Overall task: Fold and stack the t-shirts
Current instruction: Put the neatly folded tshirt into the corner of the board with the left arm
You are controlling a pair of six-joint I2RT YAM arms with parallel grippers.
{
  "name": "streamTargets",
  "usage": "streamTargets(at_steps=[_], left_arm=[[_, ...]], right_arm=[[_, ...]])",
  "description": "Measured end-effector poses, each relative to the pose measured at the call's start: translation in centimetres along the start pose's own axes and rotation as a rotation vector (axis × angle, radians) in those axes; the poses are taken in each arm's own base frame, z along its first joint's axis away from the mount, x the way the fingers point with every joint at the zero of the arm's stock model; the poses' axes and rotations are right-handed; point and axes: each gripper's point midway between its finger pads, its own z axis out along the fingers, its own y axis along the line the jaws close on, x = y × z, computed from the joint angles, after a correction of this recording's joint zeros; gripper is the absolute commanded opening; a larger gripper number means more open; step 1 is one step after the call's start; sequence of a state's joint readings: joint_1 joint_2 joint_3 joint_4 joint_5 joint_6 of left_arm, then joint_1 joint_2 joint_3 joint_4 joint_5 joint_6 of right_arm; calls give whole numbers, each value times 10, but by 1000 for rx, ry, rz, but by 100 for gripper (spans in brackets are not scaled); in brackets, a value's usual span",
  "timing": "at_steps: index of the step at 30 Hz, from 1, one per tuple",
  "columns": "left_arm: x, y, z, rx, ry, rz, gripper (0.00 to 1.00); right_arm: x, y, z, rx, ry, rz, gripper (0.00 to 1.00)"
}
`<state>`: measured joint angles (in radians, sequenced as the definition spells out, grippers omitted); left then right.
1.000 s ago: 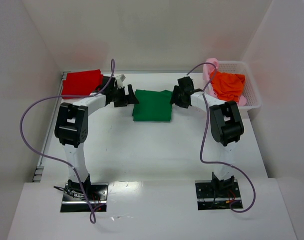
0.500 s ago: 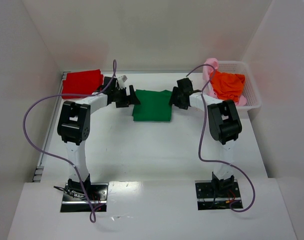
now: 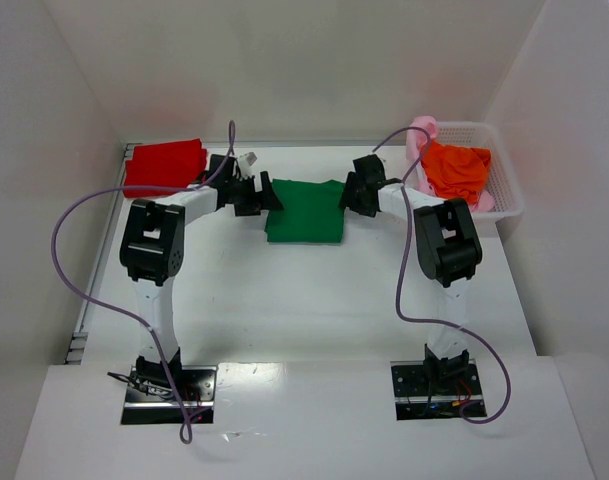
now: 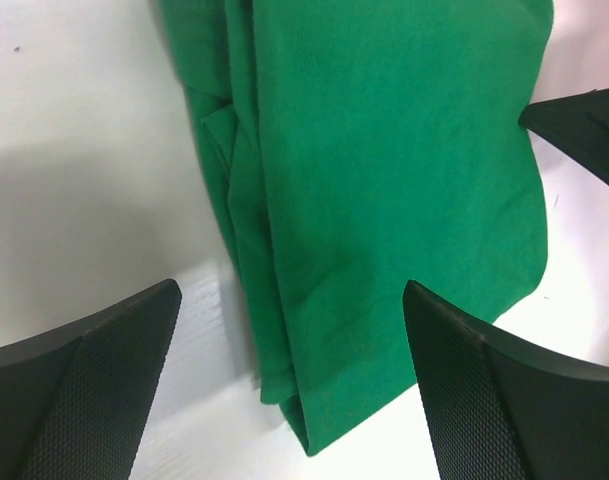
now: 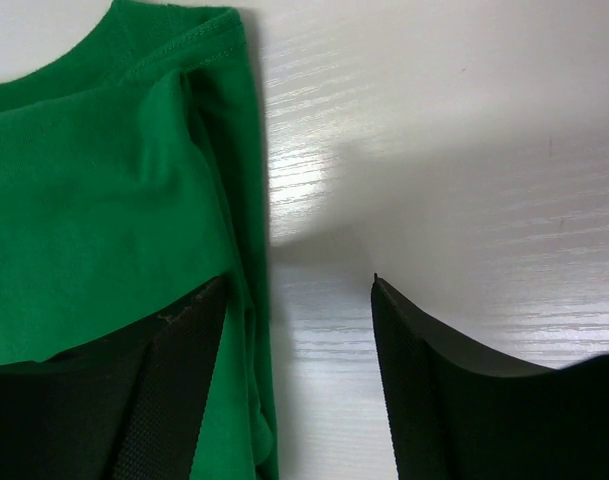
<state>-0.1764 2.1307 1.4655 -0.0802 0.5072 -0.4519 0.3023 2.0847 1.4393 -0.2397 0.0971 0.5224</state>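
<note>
Your left tool is wide open over the folded green t-shirt, mid tabletop. Your right tool stands open across its edge, holding nothing. It looks soft, light and floppy, so pinch all layers at an edge.

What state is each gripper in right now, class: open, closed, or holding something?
Left gripper: open wide above the green t-shirt, holding nothing.
Right gripper: open at the shirt's edge, holding nothing.
</note>
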Motion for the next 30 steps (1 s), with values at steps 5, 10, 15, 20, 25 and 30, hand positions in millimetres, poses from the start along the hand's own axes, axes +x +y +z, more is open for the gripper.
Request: streamTargets(at_steps=[5, 10, 15, 20, 25, 30], left_arm=[[-2, -2, 3, 15, 3, 0, 100], [-1, -4, 5, -6, 6, 10, 100], [3, -14, 13, 2, 15, 27, 100], [4, -17, 15, 3, 16, 25, 100], [3, -18, 16, 0, 9, 2, 100], [2, -19, 17, -1, 4, -44, 100]], right_arm=[[0, 2, 1, -8, 3, 1, 65], [1, 11, 1, -54, 16, 1, 65], [-3, 24, 9, -102, 25, 2, 65], [-7, 30, 12, -121, 26, 1, 65], [-7, 35, 13, -148, 34, 1, 65], [-10, 44, 17, -183, 35, 2, 65]])
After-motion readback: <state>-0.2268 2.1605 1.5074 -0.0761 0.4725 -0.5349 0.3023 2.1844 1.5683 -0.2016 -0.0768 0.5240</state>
